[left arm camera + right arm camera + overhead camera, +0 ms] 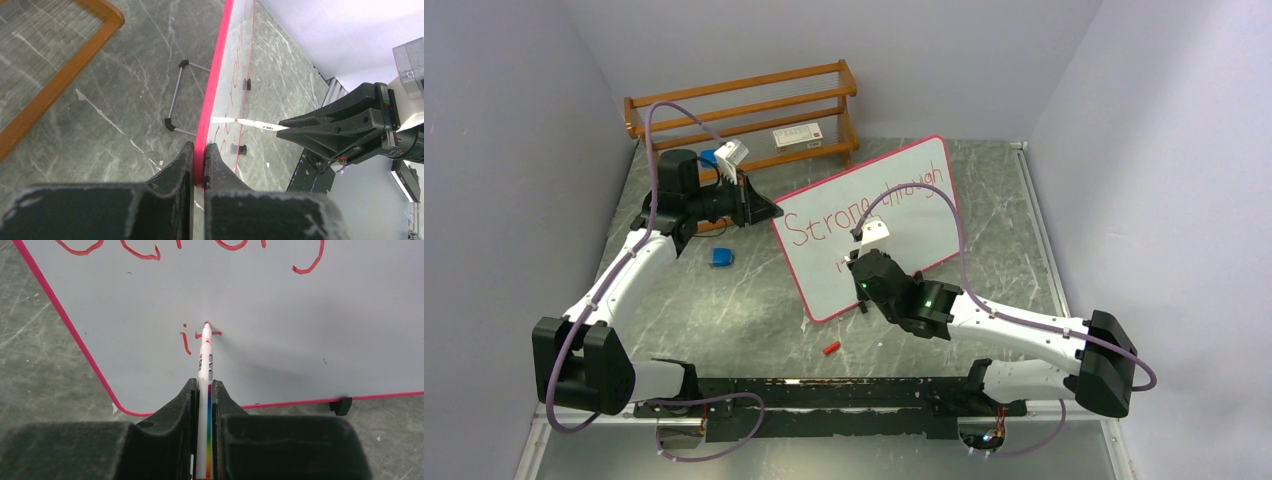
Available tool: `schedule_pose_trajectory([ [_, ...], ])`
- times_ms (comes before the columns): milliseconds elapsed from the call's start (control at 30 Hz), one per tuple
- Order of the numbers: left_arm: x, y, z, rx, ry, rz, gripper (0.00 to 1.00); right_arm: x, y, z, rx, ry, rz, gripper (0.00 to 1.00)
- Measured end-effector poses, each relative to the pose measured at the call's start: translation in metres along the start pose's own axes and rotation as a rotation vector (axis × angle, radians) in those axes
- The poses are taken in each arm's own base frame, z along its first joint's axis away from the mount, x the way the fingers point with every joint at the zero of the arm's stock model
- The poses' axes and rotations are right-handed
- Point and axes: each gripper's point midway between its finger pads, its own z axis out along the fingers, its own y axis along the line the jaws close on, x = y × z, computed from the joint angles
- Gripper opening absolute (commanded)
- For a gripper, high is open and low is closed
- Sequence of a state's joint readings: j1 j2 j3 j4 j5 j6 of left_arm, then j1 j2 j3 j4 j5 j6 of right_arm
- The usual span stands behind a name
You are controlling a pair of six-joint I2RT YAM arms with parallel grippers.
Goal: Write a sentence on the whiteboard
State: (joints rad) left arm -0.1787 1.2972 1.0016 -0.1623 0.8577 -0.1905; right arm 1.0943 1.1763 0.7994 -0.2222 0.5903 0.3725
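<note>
Whiteboard [212,100] rim pinched in left gripper [199,165]; right gripper [202,390] clenched on marker [204,355], tip touching sentence [829,222], lower line.

- My fingers [175,412]: matt black plastic, scuffed edges.
- Whiteboard [300,315]: smooth, faintly glossy.
- Marker [205,355]: smooth white plastic.
- Table [724,300]: marble-look, sheeny.
- Rack [55,87]: varnished wood.

- the sentence [824,222]: in the top view its lower line is covered by the right hand [859,265]; only a faint red trace shows beside it
- right wrist view: the upper line is cut by the top edge, only letter bottoms show; the marker [205,360] runs off the bottom edge
- left wrist view: the whiteboard [212,100] stands edge-on; lettering too squeezed to read
- print on the white box [797,137] on the wooden rack [744,110]: too small to read
- small red piece [830,349] on the desk [724,310]: most likely the marker's cap
</note>
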Motion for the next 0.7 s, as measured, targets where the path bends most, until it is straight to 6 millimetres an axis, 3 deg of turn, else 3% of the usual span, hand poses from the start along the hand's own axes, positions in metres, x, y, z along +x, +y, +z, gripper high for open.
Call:
schedule_pose_trajectory([
  [700, 0.0, 0.0, 0.0, 0.0, 0.0, 0.0, 0.05, 0.019, -0.001, -0.003, -0.009, 0.072, -0.013, 0.0],
])
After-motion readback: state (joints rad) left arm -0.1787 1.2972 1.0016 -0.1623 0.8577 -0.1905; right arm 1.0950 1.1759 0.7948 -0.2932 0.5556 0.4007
